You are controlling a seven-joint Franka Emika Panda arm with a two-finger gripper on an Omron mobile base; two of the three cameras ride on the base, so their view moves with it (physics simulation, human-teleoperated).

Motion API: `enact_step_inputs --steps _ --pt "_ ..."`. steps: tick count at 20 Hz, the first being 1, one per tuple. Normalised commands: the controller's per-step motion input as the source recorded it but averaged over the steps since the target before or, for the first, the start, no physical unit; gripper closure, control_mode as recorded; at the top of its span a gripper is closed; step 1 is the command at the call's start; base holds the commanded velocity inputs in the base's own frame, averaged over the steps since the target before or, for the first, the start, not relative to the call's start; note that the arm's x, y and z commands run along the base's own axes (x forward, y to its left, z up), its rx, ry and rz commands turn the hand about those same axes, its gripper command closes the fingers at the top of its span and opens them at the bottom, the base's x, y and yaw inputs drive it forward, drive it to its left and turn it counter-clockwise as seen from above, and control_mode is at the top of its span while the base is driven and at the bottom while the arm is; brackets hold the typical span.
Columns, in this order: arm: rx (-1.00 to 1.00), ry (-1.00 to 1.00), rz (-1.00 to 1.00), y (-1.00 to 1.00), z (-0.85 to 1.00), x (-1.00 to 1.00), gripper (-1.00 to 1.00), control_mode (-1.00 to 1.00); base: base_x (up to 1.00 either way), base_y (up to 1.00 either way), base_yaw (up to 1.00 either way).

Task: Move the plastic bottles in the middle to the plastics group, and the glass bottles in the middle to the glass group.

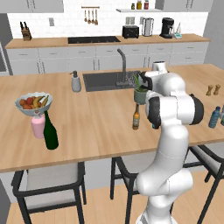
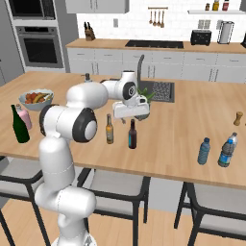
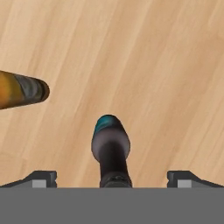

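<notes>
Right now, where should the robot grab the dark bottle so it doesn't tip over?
Probably by its narrow neck, coming straight down from above. The dark bottle stands upright on the wooden counter, and in the hand view it sits between the open gripper fingertips, clear of the amber bottle beside it.
</notes>
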Motion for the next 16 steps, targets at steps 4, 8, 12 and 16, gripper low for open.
enact_step_inputs --steps 4,8,12,16 --pt "0.00 0.00 0.00 -0.02 -0.04 -0.11 -1.00 -1.00 0.00 0.00 0.00" --pt "0.00 0.00 0.00 0.00 -0.16 -0.19 -1.00 -1.00 0.00 0.00 0.00" --pt "0.00 0.00 0.00 -0.02 -0.15 -0.13 -1.00 -1.00 0.00 0.00 0.00" --pt "0.00 -0.02 0.00 0.01 -0.01 0.01 -1.00 -1.00 0.00 0.00 0.00"
